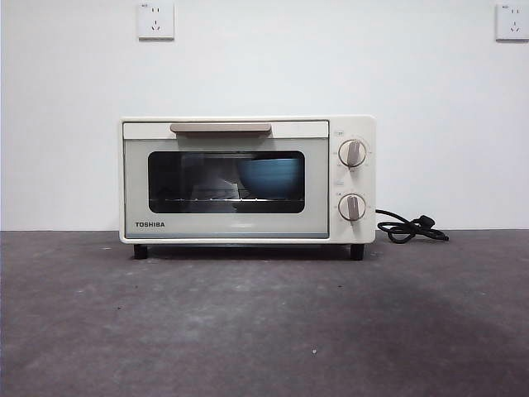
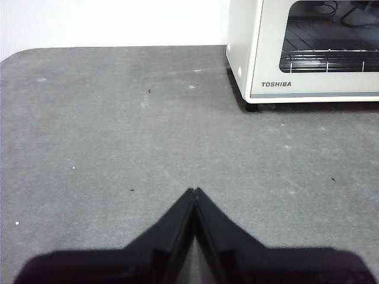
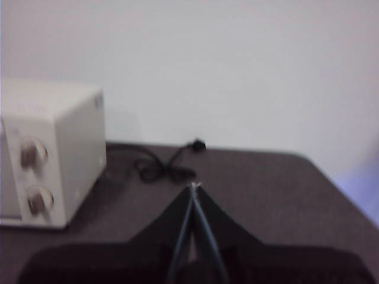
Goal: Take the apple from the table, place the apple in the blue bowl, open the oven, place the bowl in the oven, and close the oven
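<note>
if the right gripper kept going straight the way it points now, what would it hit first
Probably the white wall behind the table, straight ahead of the right gripper, whose jaws are shut. The oven sits off to one side of that line. Depth is hard to judge, but it should pass above the black power cord on the table.

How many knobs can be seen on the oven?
2. Both sit on the panel to the right of the door of the oven: the upper knob and the lower knob directly beneath it. None seem hidden.
</note>
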You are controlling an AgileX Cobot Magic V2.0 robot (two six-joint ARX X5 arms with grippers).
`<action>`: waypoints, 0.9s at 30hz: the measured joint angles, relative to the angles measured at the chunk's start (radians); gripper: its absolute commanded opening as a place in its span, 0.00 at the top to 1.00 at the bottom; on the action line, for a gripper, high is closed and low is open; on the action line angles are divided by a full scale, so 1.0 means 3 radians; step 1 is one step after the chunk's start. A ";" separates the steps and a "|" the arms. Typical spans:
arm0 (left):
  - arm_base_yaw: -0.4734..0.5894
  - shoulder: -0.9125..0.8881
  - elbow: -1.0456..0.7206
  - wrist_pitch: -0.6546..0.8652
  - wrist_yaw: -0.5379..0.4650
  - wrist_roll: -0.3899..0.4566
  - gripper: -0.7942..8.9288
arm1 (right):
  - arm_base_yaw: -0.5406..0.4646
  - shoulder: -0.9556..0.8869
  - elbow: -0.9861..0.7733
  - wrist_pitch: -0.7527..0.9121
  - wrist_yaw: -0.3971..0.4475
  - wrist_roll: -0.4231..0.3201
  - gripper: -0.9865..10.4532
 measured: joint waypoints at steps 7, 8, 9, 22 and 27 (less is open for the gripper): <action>0.0000 0.0000 0.0000 0.0000 0.0000 0.0000 0.92 | -0.0121 -0.0650 -0.0591 0.0042 0.0008 0.0173 0.91; 0.0000 0.0000 0.0000 0.0000 0.0000 0.0001 0.92 | -0.0122 -0.0694 -0.0633 0.0045 0.0006 0.0189 0.91; 0.0000 0.0000 0.0000 0.0000 0.0000 0.0001 0.92 | -0.0121 -0.0730 -0.0673 0.0038 0.0008 0.0209 0.91; 0.0000 0.0000 0.0000 0.0000 0.0000 0.0000 0.92 | -0.0121 -0.0983 -0.0931 -0.0492 0.0008 0.0450 0.91; 0.0000 0.0006 0.0000 0.0001 0.0000 0.0000 0.92 | -0.0121 -0.0985 -0.0931 -0.0713 0.0009 0.0453 0.91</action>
